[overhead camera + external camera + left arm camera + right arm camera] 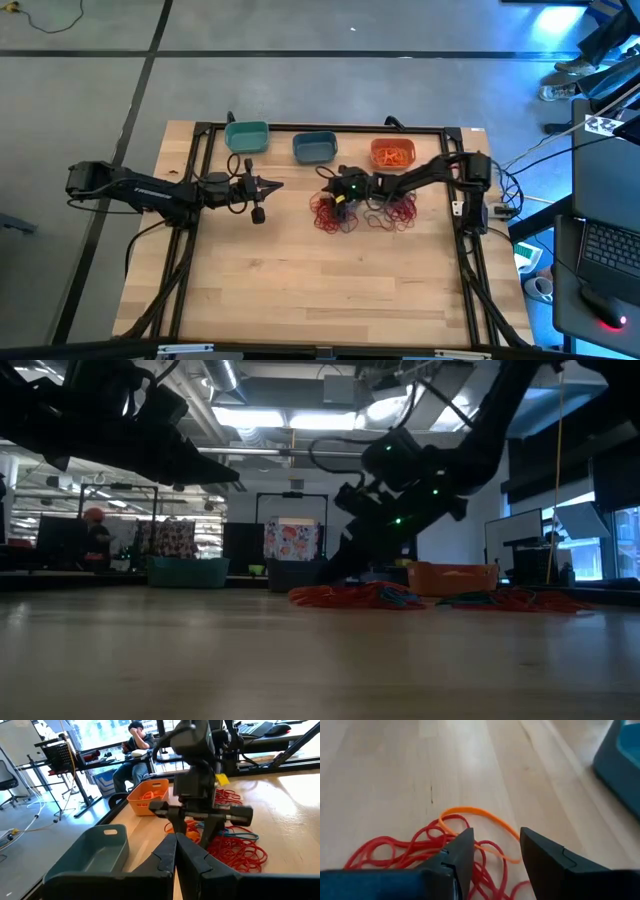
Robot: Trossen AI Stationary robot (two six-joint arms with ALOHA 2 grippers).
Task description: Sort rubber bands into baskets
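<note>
The right end effector (496, 852) hangs low over the wooden surface (300, 270), its fingers parted around an orange loop at the edge of the rubber bands (365, 212), gripping nothing. The left end effector (278, 185) hovers closed and empty, well apart. The teal, slate-blue and orange baskets (313, 148) line the far edge, the orange one holding orange bands.

No readable text, labels, brands or numbers anywhere; any markings on the arms are too small to make out.
</note>
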